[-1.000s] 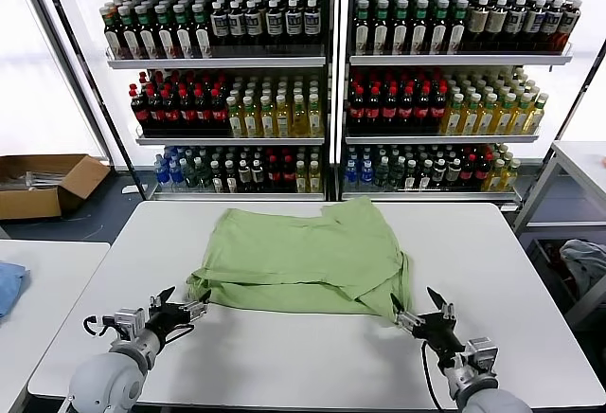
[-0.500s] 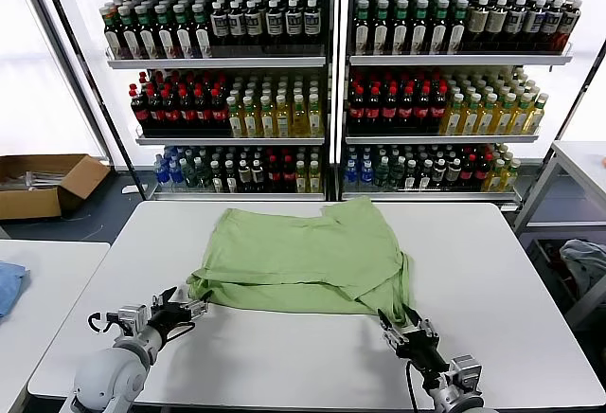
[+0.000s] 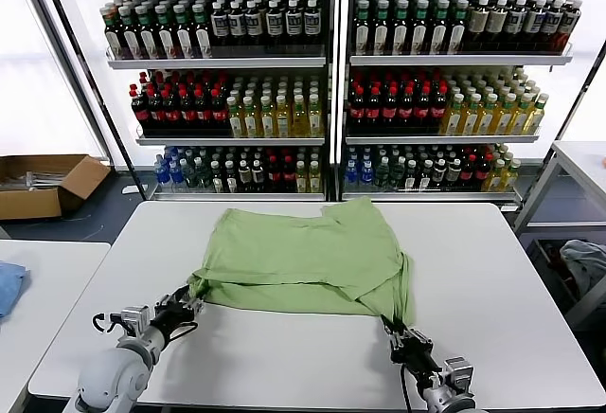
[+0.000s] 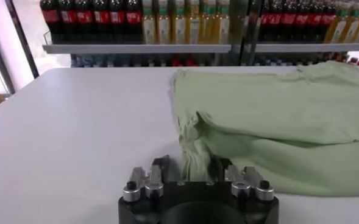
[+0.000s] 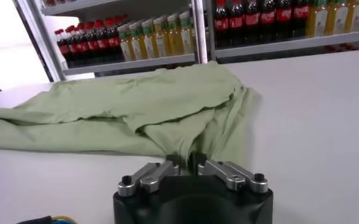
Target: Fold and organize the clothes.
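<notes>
The light green polo shirt (image 3: pixel 303 257) lies partly folded on the white table (image 3: pixel 284 361), its plain side up; collar and graphic are hidden. My left gripper (image 3: pixel 187 301) is at the shirt's near left corner. In the left wrist view its jaws (image 4: pixel 190 165) stand apart with a bunch of the shirt (image 4: pixel 277 122) between them. My right gripper (image 3: pixel 393 330) is at the near right corner. In the right wrist view it (image 5: pixel 185 161) is shut on a pinch of the shirt's (image 5: pixel 136 103) edge.
Shelves of bottles (image 3: pixel 331 81) stand behind the table. A second table with a blue cloth (image 3: pixel 8 285) is at the left, and a cardboard box (image 3: pixel 43 181) lies on the floor. A pale bluish-grey cloth (image 3: pixel 587 261) lies at the right.
Both grippers have moved down to the shirt's near edge. The right gripper was open and has shut on the right corner. The left gripper's jaws have narrowed around the left corner.
</notes>
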